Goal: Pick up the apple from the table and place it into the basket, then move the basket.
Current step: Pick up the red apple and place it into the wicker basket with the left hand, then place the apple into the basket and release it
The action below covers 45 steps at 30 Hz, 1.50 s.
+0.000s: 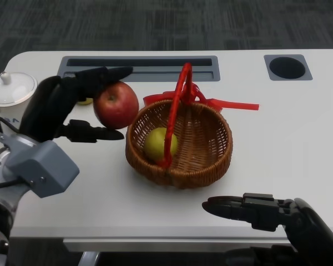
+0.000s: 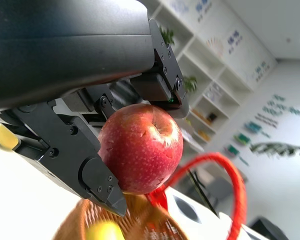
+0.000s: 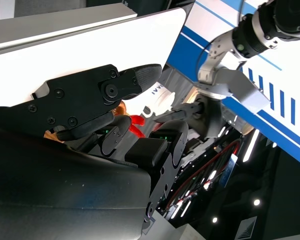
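Observation:
A red apple is held in my left hand, lifted just left of the wicker basket. The left wrist view shows the apple pinched between black fingers, above the basket's rim and beside its red handle. The basket has an upright red handle and holds a yellow-green fruit. My right hand lies low by the table's front edge, right of the basket, fingers stretched out with nothing in them.
A white lidded pot stands at the table's left edge. A grey slot tray and a round dark recess lie along the far side. A small yellow thing peeks out behind my left hand.

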### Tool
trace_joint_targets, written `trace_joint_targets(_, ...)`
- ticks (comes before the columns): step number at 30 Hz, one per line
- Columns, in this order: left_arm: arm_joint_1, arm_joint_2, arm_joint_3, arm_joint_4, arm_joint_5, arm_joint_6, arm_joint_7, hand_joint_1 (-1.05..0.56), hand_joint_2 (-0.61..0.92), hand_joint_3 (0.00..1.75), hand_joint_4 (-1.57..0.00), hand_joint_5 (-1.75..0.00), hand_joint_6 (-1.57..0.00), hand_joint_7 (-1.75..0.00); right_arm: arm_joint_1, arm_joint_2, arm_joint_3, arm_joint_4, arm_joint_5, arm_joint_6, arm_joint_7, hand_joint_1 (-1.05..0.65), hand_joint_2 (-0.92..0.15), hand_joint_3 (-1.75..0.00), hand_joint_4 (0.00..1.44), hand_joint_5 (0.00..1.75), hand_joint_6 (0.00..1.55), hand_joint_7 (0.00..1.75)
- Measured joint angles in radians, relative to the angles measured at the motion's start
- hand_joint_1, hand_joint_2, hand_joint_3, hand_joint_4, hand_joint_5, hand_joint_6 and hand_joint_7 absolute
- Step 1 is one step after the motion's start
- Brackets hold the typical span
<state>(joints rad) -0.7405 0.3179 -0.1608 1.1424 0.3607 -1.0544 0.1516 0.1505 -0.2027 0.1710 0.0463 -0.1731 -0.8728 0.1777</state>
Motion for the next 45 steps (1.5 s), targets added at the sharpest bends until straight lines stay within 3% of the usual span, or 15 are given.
trace_joint_targets(11, -0.03, -0.088, 0.004, 0.003, -0.05, 0.066, -0.149, -0.04, 0.78, 0.0, -1.35, -0.02, -1.13, -0.02, 0.002, 0.006, 0.0, 0.001, -0.002, -0.004, -0.002, -0.47, -0.91, 0.0, 0.79, 0.0, 0.76, 0.0)
trace_joint_targets(18, -0.041, -0.122, -0.025, 0.029, -0.001, 0.123, -0.135, 0.03, 0.77, 0.0, -1.33, -0.01, -1.15, -0.01, 0.004, 0.01, 0.0, 0.001, -0.003, -0.005, -0.003, -0.47, -0.91, 0.0, 0.79, 0.0, 0.76, 0.0)
trace_joint_targets(28, -0.069, -0.14, -0.064, 0.072, 0.06, 0.163, -0.082, 0.02, 0.75, 0.0, -1.34, -0.01, -1.16, -0.01, 0.017, 0.015, 0.0, 0.001, -0.005, -0.006, -0.005, -0.47, -0.91, 0.0, 0.79, 0.0, 0.76, 0.0)
trace_joint_targets(32, -0.071, -0.14, -0.07, 0.083, 0.064, 0.171, -0.076, 0.01, 0.74, 0.0, -1.26, 0.0, -1.1, 0.0, 0.017, 0.017, 0.0, 0.001, -0.004, -0.007, -0.005, -0.47, -0.91, 0.0, 0.79, 0.0, 0.76, 0.0)
trace_joint_targets(34, -0.071, -0.14, -0.073, 0.086, 0.067, 0.171, -0.071, -0.11, 0.72, 0.0, -1.09, 0.0, -0.96, 0.0, 0.017, 0.018, 0.0, 0.001, -0.004, -0.007, -0.005, -0.47, -0.91, 0.0, 0.79, 0.0, 0.76, 0.0)
trace_joint_targets(37, -0.071, -0.134, -0.089, 0.088, 0.088, 0.171, -0.05, -0.42, 0.69, 0.01, -0.67, 0.0, -0.61, 0.0, 0.017, 0.019, 0.0, 0.001, -0.003, -0.008, -0.005, -0.47, -0.91, 0.0, 0.79, 0.0, 0.75, 0.0)
trace_joint_targets(39, -0.071, -0.127, -0.103, 0.089, 0.103, 0.171, -0.045, -0.53, 0.71, 0.02, -0.46, 0.0, -0.43, 0.0, 0.017, 0.018, 0.0, 0.001, -0.003, -0.008, -0.005, -0.47, -0.91, 0.0, 0.79, 0.0, 0.75, 0.0)
trace_joint_targets(45, -0.071, -0.086, -0.127, 0.089, 0.117, 0.171, -0.082, -0.78, 0.78, 0.02, -0.07, 0.0, -0.11, 0.0, 0.017, 0.018, 0.0, 0.0, -0.003, -0.007, -0.005, -0.46, -0.91, 0.0, 0.79, 0.0, 0.75, 0.0)
